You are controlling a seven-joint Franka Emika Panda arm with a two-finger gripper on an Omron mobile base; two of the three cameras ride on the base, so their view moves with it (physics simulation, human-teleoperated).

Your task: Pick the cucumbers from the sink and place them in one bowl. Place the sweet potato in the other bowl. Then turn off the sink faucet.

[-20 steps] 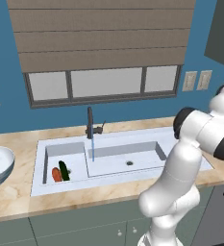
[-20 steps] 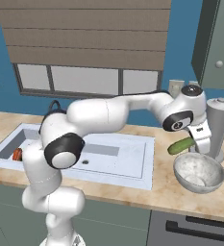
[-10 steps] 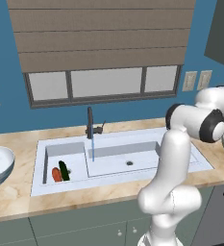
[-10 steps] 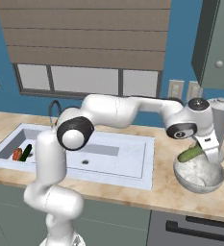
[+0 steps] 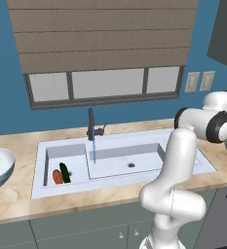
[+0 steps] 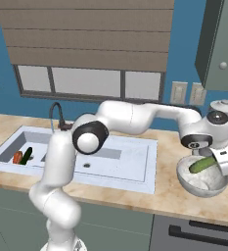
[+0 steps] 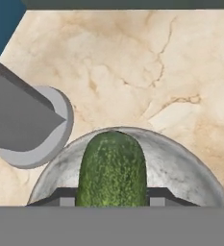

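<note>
Currently the lighter cucumber [image 6: 202, 164] is pinched in the pincer [image 6: 209, 165] directly over the pale grey bowl [image 6: 202, 182] at the desk's [image 6: 135, 193] right end, its long axis tilted, roughly 8 to 2 o'clock in the right base view. A pebbled green skin and blunt rounded tip are seen against the bowl's smooth round rim. The darker cucumber [image 5: 65, 172] and stubby orange-red sweet potato [image 5: 57, 176] lie side by side in the small sink [image 5: 124, 163] basin, at 7 o'clock from the faucet [image 5: 91, 125].

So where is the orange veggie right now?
The sweet potato lies in the small basin at the left end of the sink, right beside the dark green cucumber, as the left base view shows.
</note>
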